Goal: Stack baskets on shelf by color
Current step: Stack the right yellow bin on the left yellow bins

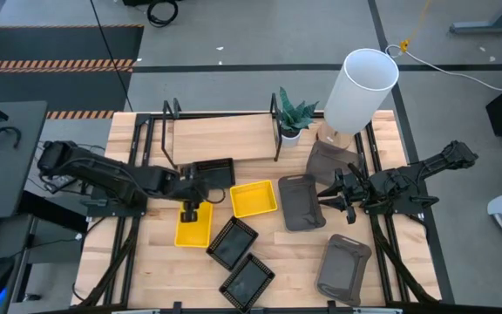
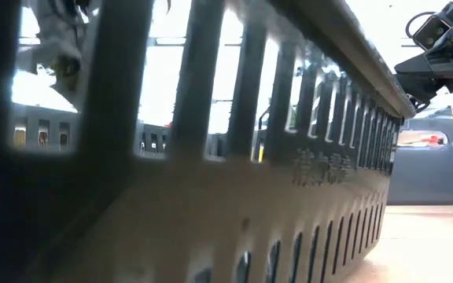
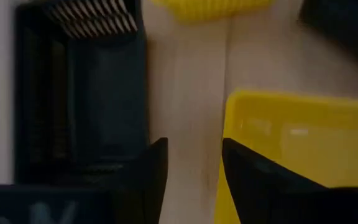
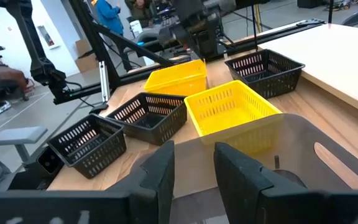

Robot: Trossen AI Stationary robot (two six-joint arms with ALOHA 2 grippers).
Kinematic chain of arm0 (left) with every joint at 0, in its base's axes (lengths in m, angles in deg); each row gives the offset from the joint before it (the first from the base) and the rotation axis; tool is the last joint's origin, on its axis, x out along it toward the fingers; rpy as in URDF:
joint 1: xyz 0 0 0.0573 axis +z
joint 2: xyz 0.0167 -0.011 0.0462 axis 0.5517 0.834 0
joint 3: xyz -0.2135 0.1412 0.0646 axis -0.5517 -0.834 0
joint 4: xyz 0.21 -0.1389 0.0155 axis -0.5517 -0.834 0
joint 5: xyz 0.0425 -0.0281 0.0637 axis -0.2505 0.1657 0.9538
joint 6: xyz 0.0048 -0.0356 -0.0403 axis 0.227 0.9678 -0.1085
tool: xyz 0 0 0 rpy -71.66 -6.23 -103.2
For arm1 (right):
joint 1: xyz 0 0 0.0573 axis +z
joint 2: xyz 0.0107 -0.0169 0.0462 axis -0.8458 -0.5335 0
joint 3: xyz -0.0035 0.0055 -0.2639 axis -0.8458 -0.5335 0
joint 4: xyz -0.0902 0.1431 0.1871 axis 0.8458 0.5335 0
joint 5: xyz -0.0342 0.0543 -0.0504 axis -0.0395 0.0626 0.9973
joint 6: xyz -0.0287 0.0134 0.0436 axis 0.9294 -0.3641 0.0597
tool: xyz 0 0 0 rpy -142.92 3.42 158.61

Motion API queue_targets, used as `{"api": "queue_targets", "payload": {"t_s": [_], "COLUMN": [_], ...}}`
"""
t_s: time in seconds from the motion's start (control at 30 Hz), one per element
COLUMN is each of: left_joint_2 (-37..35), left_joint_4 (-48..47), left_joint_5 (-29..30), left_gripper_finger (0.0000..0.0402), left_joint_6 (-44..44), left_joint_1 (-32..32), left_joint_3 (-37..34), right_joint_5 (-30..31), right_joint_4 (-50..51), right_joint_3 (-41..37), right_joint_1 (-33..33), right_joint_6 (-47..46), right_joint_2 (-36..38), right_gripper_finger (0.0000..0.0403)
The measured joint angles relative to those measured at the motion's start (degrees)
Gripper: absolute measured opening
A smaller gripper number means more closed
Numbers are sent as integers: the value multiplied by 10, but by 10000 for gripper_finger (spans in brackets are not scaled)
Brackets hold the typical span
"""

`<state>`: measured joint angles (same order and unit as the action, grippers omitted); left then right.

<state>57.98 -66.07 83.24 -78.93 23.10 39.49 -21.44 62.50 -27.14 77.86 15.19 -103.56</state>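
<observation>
My left gripper (image 1: pixel 193 209) is open, low over the far rim of a yellow basket (image 1: pixel 193 227). In the left wrist view it (image 3: pixel 194 180) stands above bare wood between that yellow basket (image 3: pixel 303 143) and a black basket (image 3: pixel 79 106). My right gripper (image 1: pixel 328 199) is also open and hovers at the right edge of a dark grey basket (image 1: pixel 300 202); the right wrist view shows that gripper (image 4: pixel 194 168) and that basket (image 4: pixel 316 162). A second yellow basket (image 1: pixel 254 199) sits between the arms. The shelf (image 1: pixel 220 139) with black rails stands at the far side, and its board is bare.
Two black baskets (image 1: pixel 232 242) (image 1: pixel 247 281) lie near the table's near edge, one black basket (image 1: pixel 212 174) by the shelf. Two more grey baskets (image 1: pixel 344 269) (image 1: pixel 329 161) sit on the right. A white lamp shade (image 1: pixel 360 87) and a potted plant (image 1: pixel 293 118) stand at the far side. A black basket wall (image 2: pixel 211 196) blocks most of the low view.
</observation>
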Motion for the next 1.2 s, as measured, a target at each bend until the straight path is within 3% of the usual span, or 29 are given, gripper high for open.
{"api": "queue_targets", "payload": {"t_s": [0.33, 0.47, 0.67, 0.93, 1.2], "left_joint_2": [27, 38, 126, 241, 292], "left_joint_4": [14, 69, 99, 26, 26], "left_joint_5": [2, 2, 7, 11, 40], "left_gripper_finger": [121, 117, 139, 193, 223], "left_joint_6": [-17, -40, -84, -248, -477], "left_joint_1": [-5, -5, -5, -12, -32], "left_joint_3": [54, 61, 94, 226, 246], "right_joint_5": [0, 0, 0, 0, 0], "right_joint_4": [-9, -11, -14, -13, -21], "right_joint_3": [0, 0, 0, 0, 0], "right_joint_1": [0, 0, 0, 0, 0], "right_joint_6": [0, 0, 0, 0, 0], "right_joint_2": [-4, -4, -5, -9, -9], "right_gripper_finger": [119, 119, 119, 119, 119]}}
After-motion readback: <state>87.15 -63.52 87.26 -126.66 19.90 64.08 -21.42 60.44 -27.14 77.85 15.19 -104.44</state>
